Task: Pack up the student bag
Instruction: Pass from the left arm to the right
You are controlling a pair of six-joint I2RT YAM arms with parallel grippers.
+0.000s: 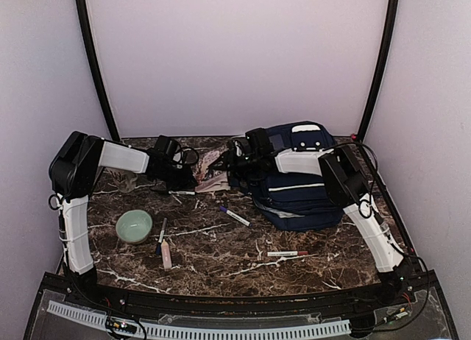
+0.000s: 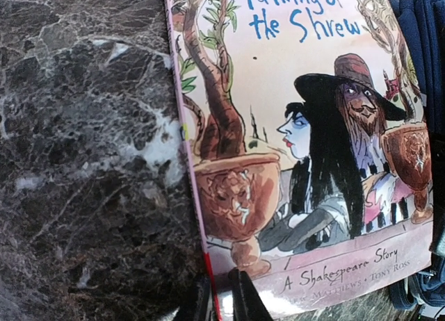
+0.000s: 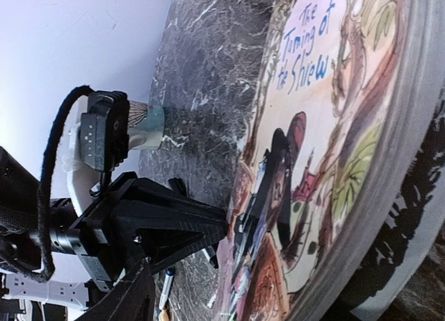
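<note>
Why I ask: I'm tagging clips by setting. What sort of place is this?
Probably a robot lab booth: pale walls enclose a marble-patterned table, two robot arms stand at its near edge, and a student bag and book lie there.

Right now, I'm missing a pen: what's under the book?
Marble table shows along one edge of the book, the bag along the other. Whatever lies beneath is hidden.

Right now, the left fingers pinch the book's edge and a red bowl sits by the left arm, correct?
Not red: the top view shows the bowl is pale green. It does sit by the left arm, and the left fingers do pinch the book at its edge.
</note>
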